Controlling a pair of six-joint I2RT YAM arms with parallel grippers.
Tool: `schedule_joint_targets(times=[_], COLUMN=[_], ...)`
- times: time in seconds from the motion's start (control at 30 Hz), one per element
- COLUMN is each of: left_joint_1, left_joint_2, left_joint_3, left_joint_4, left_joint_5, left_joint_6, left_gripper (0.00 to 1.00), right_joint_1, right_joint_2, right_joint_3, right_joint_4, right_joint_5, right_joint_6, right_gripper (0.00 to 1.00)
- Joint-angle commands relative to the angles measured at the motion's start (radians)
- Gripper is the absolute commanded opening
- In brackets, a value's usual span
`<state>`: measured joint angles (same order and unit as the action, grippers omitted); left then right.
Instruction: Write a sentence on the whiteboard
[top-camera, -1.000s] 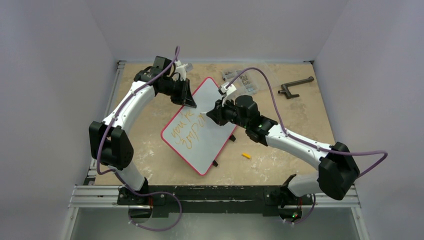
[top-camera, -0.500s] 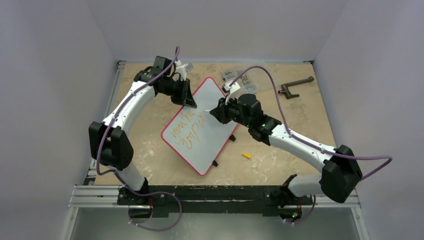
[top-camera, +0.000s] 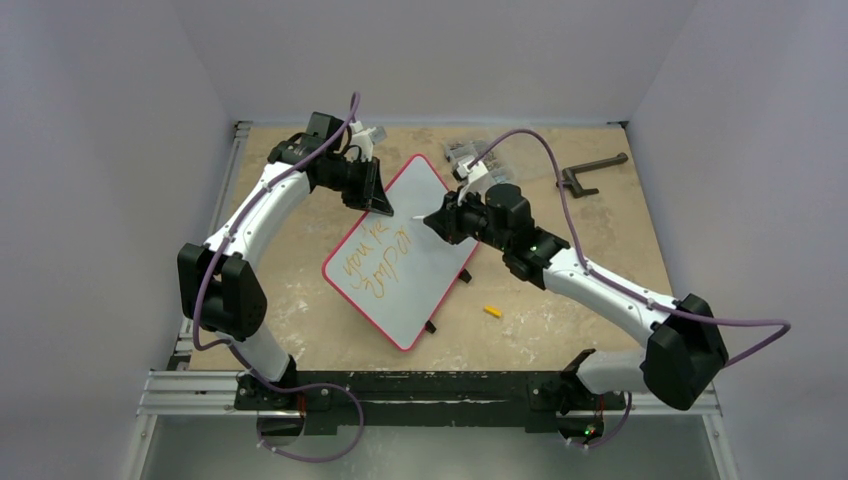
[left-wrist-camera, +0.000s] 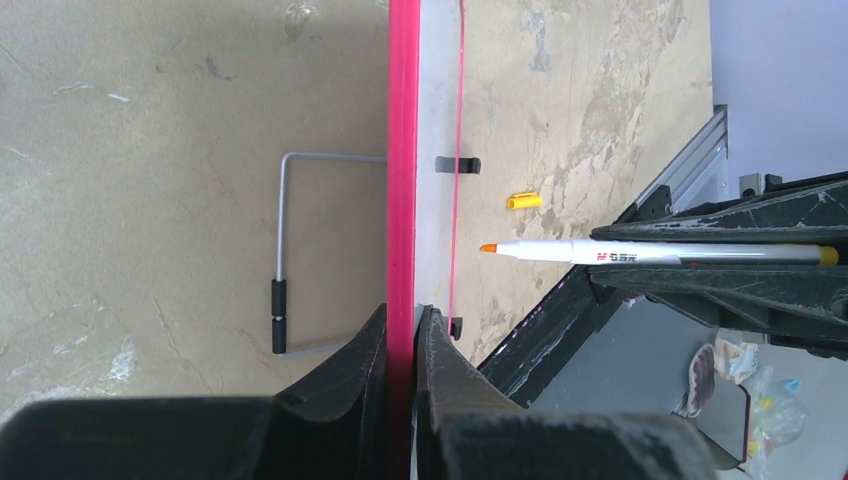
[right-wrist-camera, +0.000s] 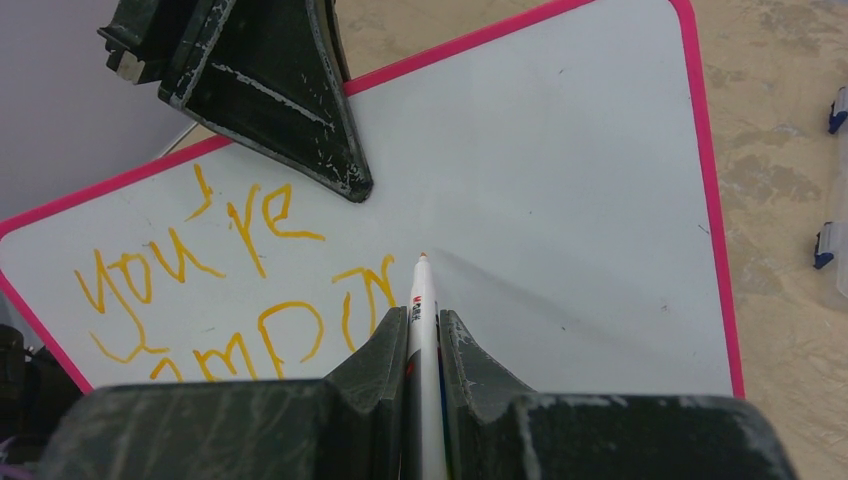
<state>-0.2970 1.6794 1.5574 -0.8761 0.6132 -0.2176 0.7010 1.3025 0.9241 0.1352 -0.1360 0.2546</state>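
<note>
right wrist view is flagging the danger: the tip of the marker (right-wrist-camera: 423, 290) is hovering just past the sentence (right-wrist-camera: 230, 290), and a hard push could be shoving the propped whiteboard (right-wrist-camera: 580, 180), sitting mid table (top-camera: 300, 330), out of the left end effector (left-wrist-camera: 403, 312) pinching shut on its red rim. right end effector (right-wrist-camera: 423, 318) is clamping the marker, arm stretching low across the board.

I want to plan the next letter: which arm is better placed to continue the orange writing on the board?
Right, probably. The right gripper is shut on the pen, its tip beside the last orange letters on the whiteboard. The left gripper is clamped on the whiteboard's red edge.
</note>
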Motion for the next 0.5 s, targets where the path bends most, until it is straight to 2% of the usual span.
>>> schedule_joint_targets(times=[0.0, 0.47], left_joint_1=[0.006, 0.006], left_joint_2=[-0.03, -0.029], left_joint_3=[-0.003, -0.004], left_joint_4=[-0.003, -0.004], left_joint_5=[-0.153, -0.15], left_joint_6=[0.053, 0.053], left_gripper=[0.0, 0.0], right_joint_1=[0.001, 0.001], right_joint_2=[0.007, 0.046], right_joint_3=[-0.017, -0.031], right_joint_4=[0.046, 0.067], right_joint_5=[-0.046, -0.074], right_joint_6=[0.014, 0.02], right_gripper=[0.0, 0.0])
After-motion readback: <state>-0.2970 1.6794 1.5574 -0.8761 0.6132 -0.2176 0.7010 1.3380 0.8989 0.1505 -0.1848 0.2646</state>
